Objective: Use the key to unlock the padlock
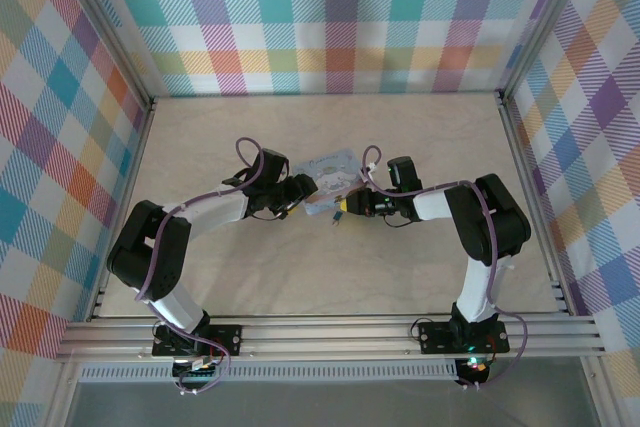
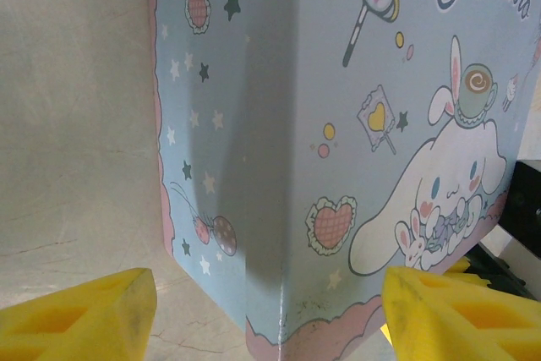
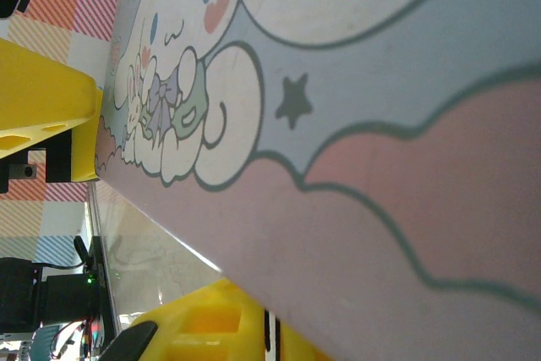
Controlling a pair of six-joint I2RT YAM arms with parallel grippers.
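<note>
From above, both arms meet at the near edge of the pale blue tin [image 1: 335, 165] and cover part of it. The padlock [image 1: 335, 218] is hard to make out. It seems to be the tiny dark, bluish speck at that same near edge, between the left gripper [image 1: 298, 199] and the right gripper [image 1: 345, 207], too small to show any detail. The tin lies mid-table [image 1: 430, 267] on a pale, marbled beige top. Plaid walls [image 1: 340, 17] stand behind and to either side of it, and an aluminium rail [image 1: 330, 332] runs nearer the camera.

In the left wrist view the tin's cartoon lid is cut off at the top and right. The yellow fingers [image 2: 84, 314] stand wide apart on either side of its nearest corner — released, the left one clear of it.

In the right wrist view the tin looms close and overruns the frame. Below it, this gripper's yellow fingers [image 3: 211, 327] are clenched to a thin slit — whether they pinch anything, I cannot tell.
</note>
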